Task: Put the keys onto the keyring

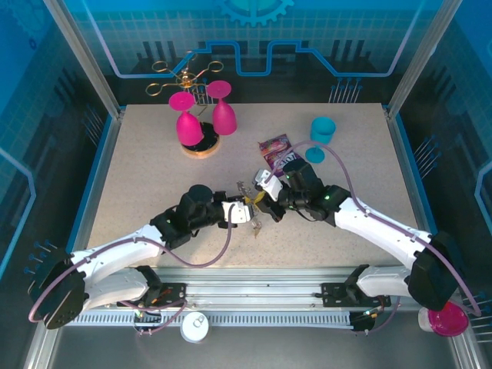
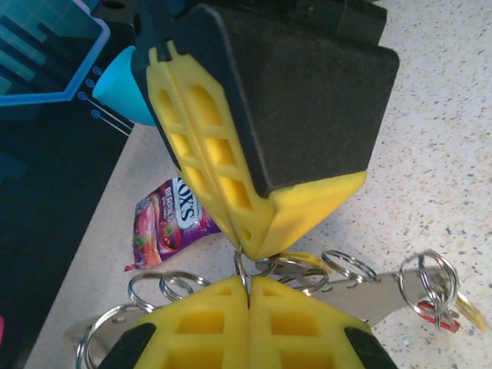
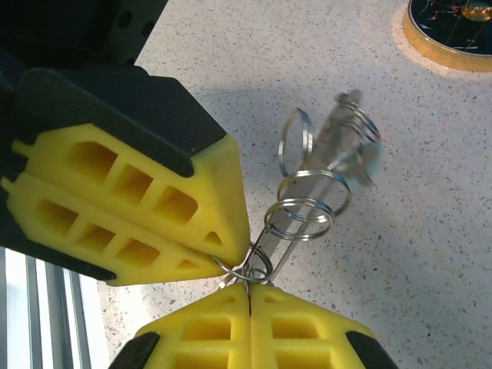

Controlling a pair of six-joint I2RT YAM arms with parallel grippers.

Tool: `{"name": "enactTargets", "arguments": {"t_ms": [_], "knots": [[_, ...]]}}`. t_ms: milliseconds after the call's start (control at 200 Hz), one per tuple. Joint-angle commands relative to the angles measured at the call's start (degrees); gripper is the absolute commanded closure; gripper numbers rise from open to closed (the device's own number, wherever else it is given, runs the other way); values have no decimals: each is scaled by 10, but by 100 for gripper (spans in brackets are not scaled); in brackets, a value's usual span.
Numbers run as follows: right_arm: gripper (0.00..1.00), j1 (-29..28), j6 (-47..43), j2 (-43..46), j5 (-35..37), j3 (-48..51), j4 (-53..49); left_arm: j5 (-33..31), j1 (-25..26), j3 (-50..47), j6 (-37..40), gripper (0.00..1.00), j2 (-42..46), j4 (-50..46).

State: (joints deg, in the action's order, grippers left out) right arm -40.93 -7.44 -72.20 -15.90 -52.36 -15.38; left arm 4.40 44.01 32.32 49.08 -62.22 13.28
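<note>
Two arms inward: left claw [image 1: 249,210], keyring [image 3: 244,269], right claw [image 1: 269,200]

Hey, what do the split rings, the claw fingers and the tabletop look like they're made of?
Split rings: thin coiled wire, bright and mirror-shiny, so likely steel. Claw fingers: yellow, matte, moulded with open cells, probably plastic, perhaps printed. Tabletop: pale with fine dark specks, smooth; stone-look laminate or composite, hard to tell which.
</note>
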Motion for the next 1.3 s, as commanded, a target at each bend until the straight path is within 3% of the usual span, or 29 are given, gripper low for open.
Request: {"name": "enactTargets", "arguments": {"t_ms": [0, 415, 585, 981, 1296], "knots": [[100, 10, 26, -7, 2, -31, 10, 6, 18, -18, 38, 100, 15, 51], [100, 45, 59, -16, -39, -42, 8, 25, 22, -37, 74, 100, 30, 52], [100, 80, 83, -43, -91, -44, 7, 32, 21, -49, 73, 100, 36, 73], [100, 80, 70, -21, -151, -26, 24, 3, 21, -55, 70, 100, 25, 78], [100, 89, 104, -38, -168, -31, 64, 34, 21, -58, 45, 100, 32, 90]]}}
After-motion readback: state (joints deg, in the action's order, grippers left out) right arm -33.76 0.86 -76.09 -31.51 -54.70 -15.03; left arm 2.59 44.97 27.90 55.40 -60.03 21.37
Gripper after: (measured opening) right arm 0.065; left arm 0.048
